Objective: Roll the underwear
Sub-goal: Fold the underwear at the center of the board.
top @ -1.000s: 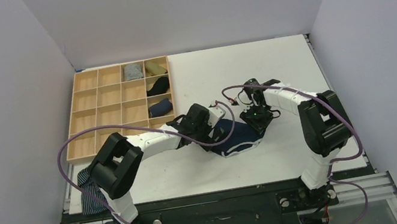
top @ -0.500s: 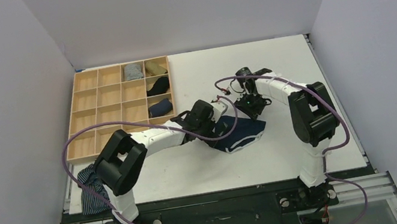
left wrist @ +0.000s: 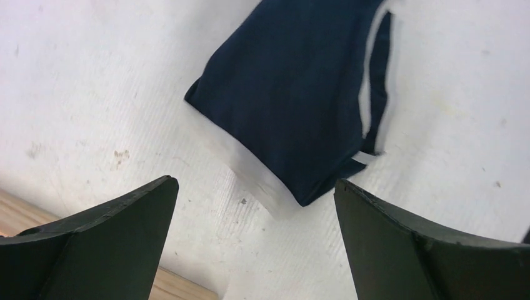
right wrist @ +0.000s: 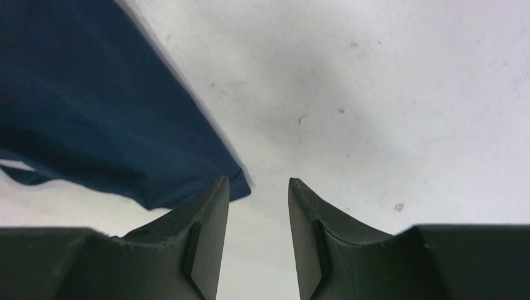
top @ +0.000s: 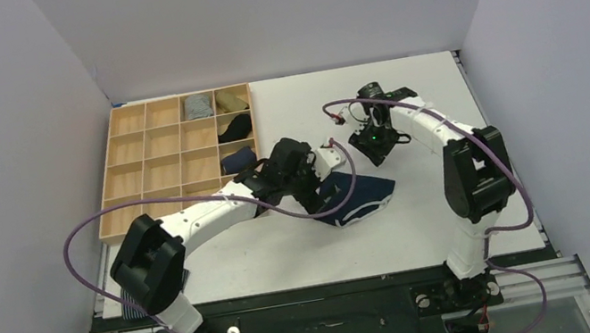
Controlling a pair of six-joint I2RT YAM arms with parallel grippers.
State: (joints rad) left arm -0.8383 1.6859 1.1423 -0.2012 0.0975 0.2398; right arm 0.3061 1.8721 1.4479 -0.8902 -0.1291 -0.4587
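Note:
The underwear [top: 361,195] is a folded navy piece with white trim, lying flat on the white table. It shows at the top of the left wrist view [left wrist: 300,94] and at the upper left of the right wrist view [right wrist: 94,106]. My left gripper [top: 317,186] hovers over its left end, jaws wide apart and empty [left wrist: 255,183]. My right gripper [top: 377,145] hangs just behind its far right corner. Its jaws are a small gap apart with nothing between them [right wrist: 257,182], and the left fingertip stands over the fabric's corner.
A wooden tray [top: 121,173] of cells stands at the back left, with small rolls [top: 234,128] in its right column; its edge shows in the left wrist view [left wrist: 15,212]. A striped garment [top: 125,305] lies at the front left edge, mostly behind the left arm.
Both grippers were down on the underwear a second ago and have lifted off it. The right one moved back and away. The underwear now lies folded and free.

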